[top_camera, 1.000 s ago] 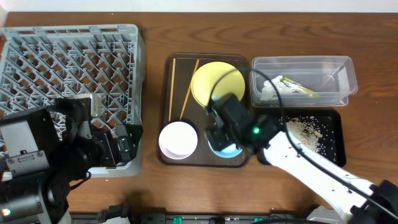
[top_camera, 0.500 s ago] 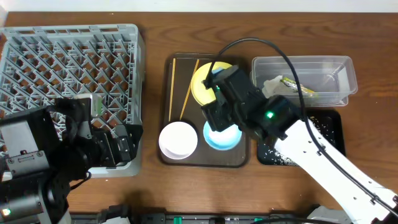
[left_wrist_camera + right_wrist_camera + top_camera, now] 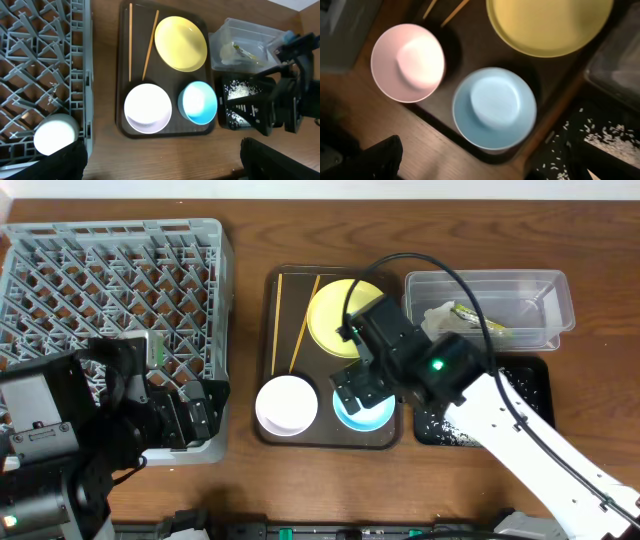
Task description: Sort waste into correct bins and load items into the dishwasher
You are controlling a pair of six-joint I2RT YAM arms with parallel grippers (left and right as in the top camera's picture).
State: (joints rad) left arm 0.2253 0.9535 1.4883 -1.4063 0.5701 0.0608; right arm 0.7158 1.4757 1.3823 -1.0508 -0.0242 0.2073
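The grey dish rack (image 3: 110, 280) fills the left side. On the brown serving tray (image 3: 272, 360) lie the yellow plate (image 3: 335, 315), two chopsticks (image 3: 279, 320), the white bowl (image 3: 287, 404) and the light-blue bowl (image 3: 372, 417). The clear tub (image 3: 530, 300) holds the white tissue (image 3: 435, 320) and the yellow-green wrapper (image 3: 480, 322). The black tray (image 3: 530, 395) holds rice crumbs (image 3: 492, 388). My right gripper (image 3: 360, 388) is open and empty above the light-blue bowl (image 3: 494, 107). My left gripper (image 3: 160, 167) is open and empty, by the front of the dish rack, left of the serving tray.
A round white object (image 3: 55, 134) shows at the rack's near corner in the left wrist view. The left arm's body (image 3: 60, 430) covers the rack's front edge. The right arm (image 3: 500, 430) stretches over the black tray's left part.
My right gripper went back over the yellow plate, then returned forward over the light-blue bowl. The bowls and the left arm have not moved.
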